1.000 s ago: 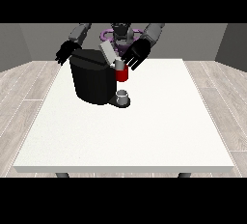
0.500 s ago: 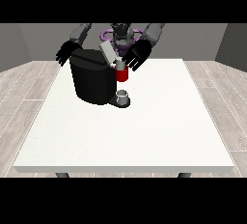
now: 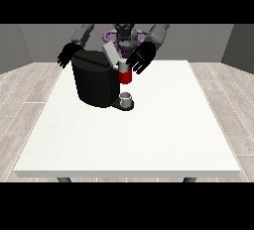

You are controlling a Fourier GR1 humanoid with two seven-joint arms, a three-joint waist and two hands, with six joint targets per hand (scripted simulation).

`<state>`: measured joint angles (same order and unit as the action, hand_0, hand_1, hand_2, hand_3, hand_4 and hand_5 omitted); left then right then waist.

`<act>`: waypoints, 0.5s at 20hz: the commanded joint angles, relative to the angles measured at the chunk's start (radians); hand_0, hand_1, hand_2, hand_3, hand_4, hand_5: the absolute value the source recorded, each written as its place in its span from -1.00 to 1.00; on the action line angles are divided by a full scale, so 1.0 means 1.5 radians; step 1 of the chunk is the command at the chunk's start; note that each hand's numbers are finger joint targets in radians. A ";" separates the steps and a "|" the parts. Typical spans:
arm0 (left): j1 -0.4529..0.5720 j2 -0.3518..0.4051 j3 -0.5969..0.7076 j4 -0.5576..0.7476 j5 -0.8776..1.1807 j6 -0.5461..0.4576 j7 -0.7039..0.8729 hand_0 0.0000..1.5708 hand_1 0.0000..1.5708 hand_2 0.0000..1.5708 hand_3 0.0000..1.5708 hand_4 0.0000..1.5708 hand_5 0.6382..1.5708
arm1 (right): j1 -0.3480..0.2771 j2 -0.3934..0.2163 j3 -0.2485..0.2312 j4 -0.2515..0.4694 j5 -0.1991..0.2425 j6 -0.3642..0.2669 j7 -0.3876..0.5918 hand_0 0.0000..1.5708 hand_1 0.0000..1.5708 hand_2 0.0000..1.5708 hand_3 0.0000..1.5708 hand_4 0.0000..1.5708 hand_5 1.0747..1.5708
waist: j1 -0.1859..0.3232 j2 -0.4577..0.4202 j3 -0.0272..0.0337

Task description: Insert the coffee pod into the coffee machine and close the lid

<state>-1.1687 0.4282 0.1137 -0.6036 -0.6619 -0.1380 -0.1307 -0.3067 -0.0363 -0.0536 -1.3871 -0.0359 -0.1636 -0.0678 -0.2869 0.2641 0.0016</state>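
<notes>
A black coffee machine (image 3: 94, 81) stands on the white table (image 3: 134, 135) towards its far left. Its grey lid (image 3: 109, 54) is tilted up and open. At the machine's front sits a red part (image 3: 125, 77), with a small grey cup (image 3: 126, 98) on the base below it. The coffee pod cannot be told apart. The hand at the view's right (image 3: 140, 58) hovers beside the raised lid with its fingers spread, above the red part. The hand at the view's left (image 3: 68, 55) stays behind the machine's far left corner, fingers relaxed.
The robot's torso (image 3: 124, 38) stands behind the table's far edge. The table's near half and right side hold nothing in view.
The hand at the view's right has shifted slightly near the lid. The lid and the other hand look unchanged.
</notes>
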 commanded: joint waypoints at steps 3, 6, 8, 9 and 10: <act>-0.010 0.021 -0.001 0.009 -0.016 0.003 -0.014 0.34 0.34 0.41 0.19 -0.50 1.00 | -0.017 0.004 0.007 -0.020 0.004 -0.011 0.021 -1.00 -1.00 -1.00 -1.00 -0.49 1.00 | -0.010 0.016 -0.0011; -0.009 -0.017 -0.021 -0.014 -0.025 -0.001 0.016 0.35 0.35 0.43 0.22 -0.53 1.00 | -0.040 -0.022 -0.048 0.038 -0.025 0.000 -0.007 -1.00 -1.00 -1.00 -1.00 -0.49 1.00 | 0.023 0.001 -0.0007; -0.006 -0.008 -0.014 -0.017 -0.019 -0.004 -0.004 0.37 0.37 0.43 0.23 -0.54 1.00 | -0.011 -0.020 -0.028 0.046 -0.016 0.021 -0.050 -1.00 -1.00 -1.00 -1.00 -0.44 1.00 | 0.023 0.011 -0.0007; 0.000 0.038 0.000 0.002 -0.020 -0.003 -0.040 0.36 0.36 0.42 0.21 -0.54 1.00 | -0.006 -0.011 -0.011 -0.002 -0.006 0.004 -0.016 -1.00 -1.00 -1.00 -1.00 -0.44 1.00 | 0.000 0.020 -0.0011; 0.032 -0.010 -0.015 -0.013 -0.018 -0.011 -0.010 0.36 0.36 0.42 0.18 -0.53 1.00 | 0.029 -0.026 -0.037 0.036 -0.033 0.035 -0.032 -1.00 -1.00 -1.00 -1.00 -0.45 1.00 | 0.023 -0.037 -0.0008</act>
<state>-1.1644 0.4343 0.1001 -0.6141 -0.6858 -0.1510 -0.1421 -0.3055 -0.0554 -0.0829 -1.3542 -0.0543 -0.1485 -0.0941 -0.2668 0.2559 0.0007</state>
